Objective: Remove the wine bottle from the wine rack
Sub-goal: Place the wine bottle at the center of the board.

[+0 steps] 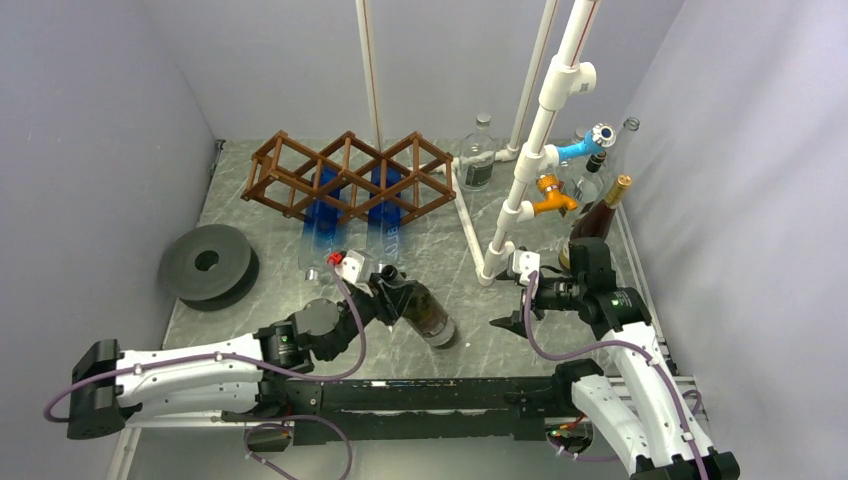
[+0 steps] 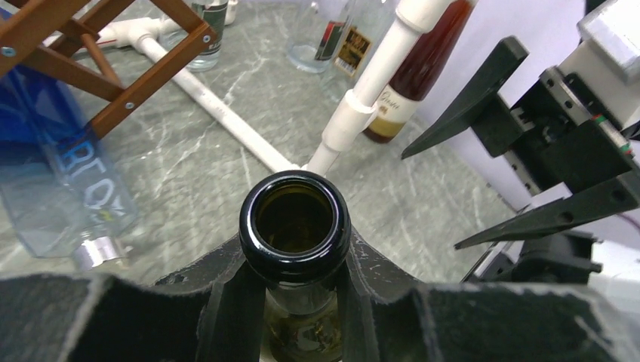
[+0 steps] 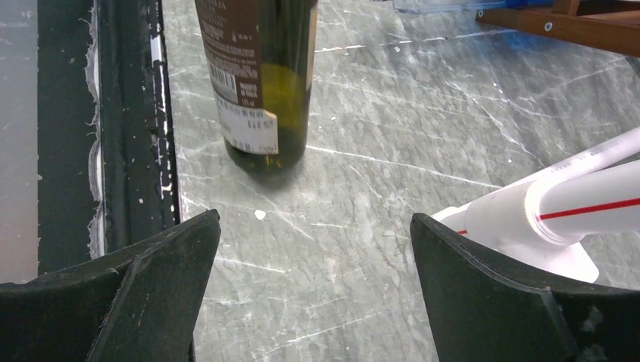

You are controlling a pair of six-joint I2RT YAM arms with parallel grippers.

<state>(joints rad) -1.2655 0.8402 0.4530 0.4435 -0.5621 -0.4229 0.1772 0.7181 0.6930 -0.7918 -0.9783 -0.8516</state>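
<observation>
Fingers of the left gripper are shut tight on the neck of the dark green wine bottle. One finger is on each side, just under the round open mouth.

From above, the wine bottle is out of the brown wooden wine rack. It is in front of the rack and well apart from it, near the middle of the grey stone table. Its brown label shows in the right wrist view. Its bottom is down at the table top, close to the black rail at the near edge. I cannot tell if it is touching the table or just above it.

The right gripper is just beside the bottle, on its right. Its two black jaws are wide apart, and nothing is between them.

Two blue bottles lie in the wine rack with their necks toward the arms. One has a shiny silver cap.

A white pipe frame stands between the rack and the right wall. One pipe foot is near the right gripper. Some more bottles stand in the far right corner. One is a clear bottle, and one is a dark red bottle with a gold top.

A black ring lies flat on the left side of the table, apart from everything else.
</observation>
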